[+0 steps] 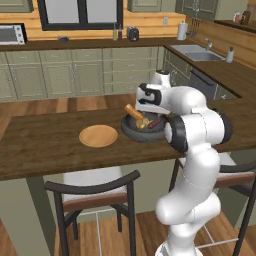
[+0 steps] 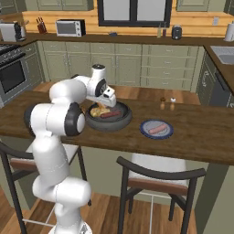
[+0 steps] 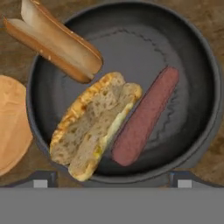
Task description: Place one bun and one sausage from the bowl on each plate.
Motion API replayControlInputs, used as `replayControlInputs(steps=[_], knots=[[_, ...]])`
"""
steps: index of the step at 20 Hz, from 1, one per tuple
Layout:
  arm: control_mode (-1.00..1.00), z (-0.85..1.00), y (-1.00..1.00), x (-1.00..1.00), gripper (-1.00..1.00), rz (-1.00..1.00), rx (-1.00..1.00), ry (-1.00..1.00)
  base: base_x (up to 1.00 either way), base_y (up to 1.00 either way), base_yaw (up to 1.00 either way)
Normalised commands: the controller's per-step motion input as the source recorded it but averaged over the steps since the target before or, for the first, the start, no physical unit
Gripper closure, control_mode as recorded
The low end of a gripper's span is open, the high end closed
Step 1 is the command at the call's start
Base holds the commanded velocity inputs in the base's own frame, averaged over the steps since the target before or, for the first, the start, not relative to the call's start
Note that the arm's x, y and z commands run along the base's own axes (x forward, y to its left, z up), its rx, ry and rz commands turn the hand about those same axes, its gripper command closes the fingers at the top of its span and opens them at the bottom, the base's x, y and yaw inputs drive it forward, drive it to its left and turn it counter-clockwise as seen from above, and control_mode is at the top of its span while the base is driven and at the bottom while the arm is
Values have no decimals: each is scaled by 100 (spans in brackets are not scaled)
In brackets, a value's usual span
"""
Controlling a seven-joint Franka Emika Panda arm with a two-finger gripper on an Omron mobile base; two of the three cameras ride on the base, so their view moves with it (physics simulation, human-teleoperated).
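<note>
Bowl (image 3: pixel 122 52) still has two buns and one sausage in it. The split bun (image 3: pixel 94 124) lies flat in the middle, right above my fingertips (image 3: pixel 40 180) in the hand view, long axis running on a slant from near the left tip up toward the far rim. Dark red sausage (image 3: pixel 144 117) lies just beside it on the right, almost parallel, touching or nearly so (can't tell). Second bun (image 3: pixel 54 39) leans over the far-left rim, half out.

Tan plate (image 1: pixel 98 135) sits near the bowl, bare. Blue-grey plate (image 2: pixel 156 129) on the other side already has the pale sausage (image 2: pixel 156 130) and no bun.

Gripper (image 3: pixel 111 181) hangs over the bowl, fingers spread wide, holding nothing and touching nothing. I judge the flat bun the nearer pick; I'd need to turn the wrist so the fingers close across its width.
</note>
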Motion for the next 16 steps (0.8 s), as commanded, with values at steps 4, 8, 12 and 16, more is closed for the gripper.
replayControlInputs(steps=[4, 8, 12, 16], knots=[[-100, -3, 63, 67, -100, 21, 0, 0, 0, 0, 0], [-100, -29, 38, 72, -100, 16, 0, 0, 0, 0, 0], [-100, -35, 23, 83, -100, 12, -3, 0, 0, 0, 0], [-100, -18, 11, 47, -100, 11, -9, -14, 0, 0, 0]])
